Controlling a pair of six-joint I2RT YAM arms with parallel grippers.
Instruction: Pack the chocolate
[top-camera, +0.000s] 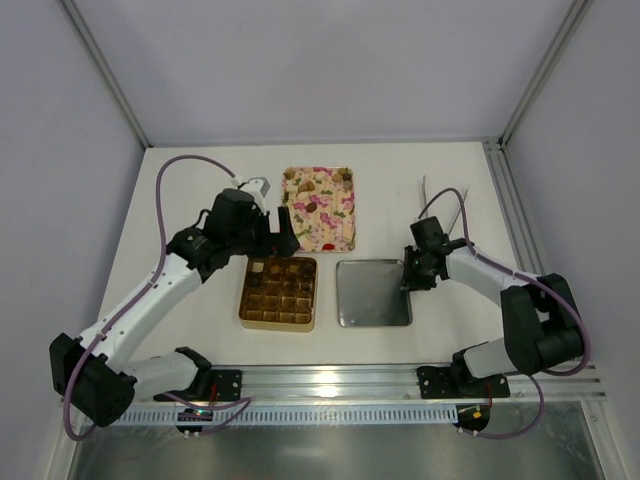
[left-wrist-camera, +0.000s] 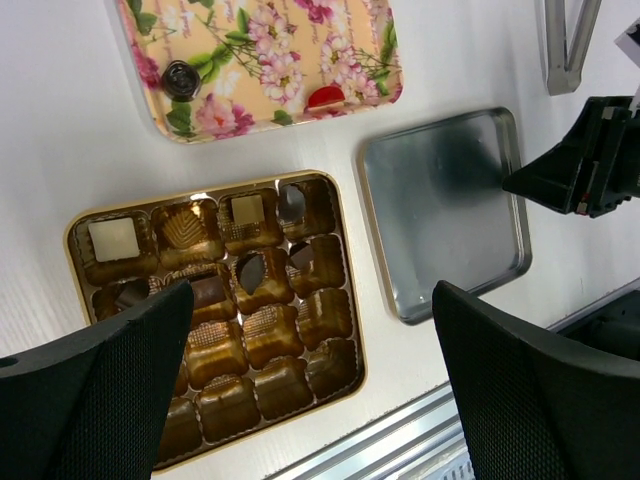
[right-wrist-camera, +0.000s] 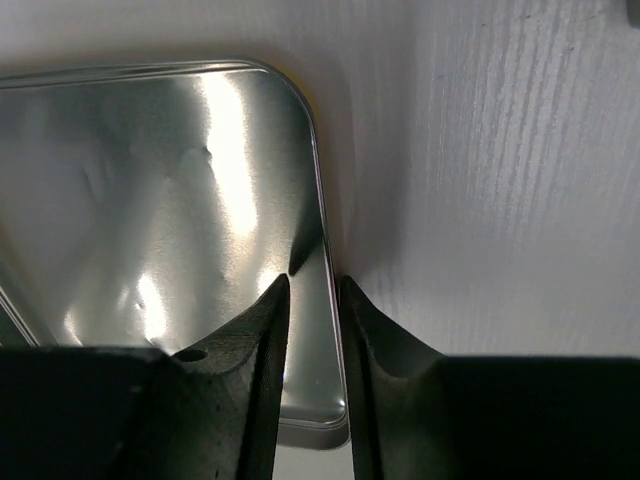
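The gold box (top-camera: 279, 293) holds several chocolates in its far two rows, among them a white square (left-wrist-camera: 113, 239) and a dark leaf shape (left-wrist-camera: 252, 272); its near cells look empty. More chocolates (top-camera: 318, 185) lie on the pink flowered tray (top-camera: 319, 207), including a dark round one (left-wrist-camera: 181, 79). My left gripper (top-camera: 283, 230) hovers between tray and box, jaws wide open and empty (left-wrist-camera: 312, 300). My right gripper (top-camera: 408, 275) straddles the right rim of the silver lid (right-wrist-camera: 150, 200), its jaws (right-wrist-camera: 314, 285) a narrow gap apart with the rim against the right finger.
The silver lid (top-camera: 373, 292) lies flat, inside up, right of the box. Metal tongs (top-camera: 440, 205) lie at the far right. An aluminium rail (top-camera: 330, 380) runs along the near edge. Enclosure walls stand on three sides.
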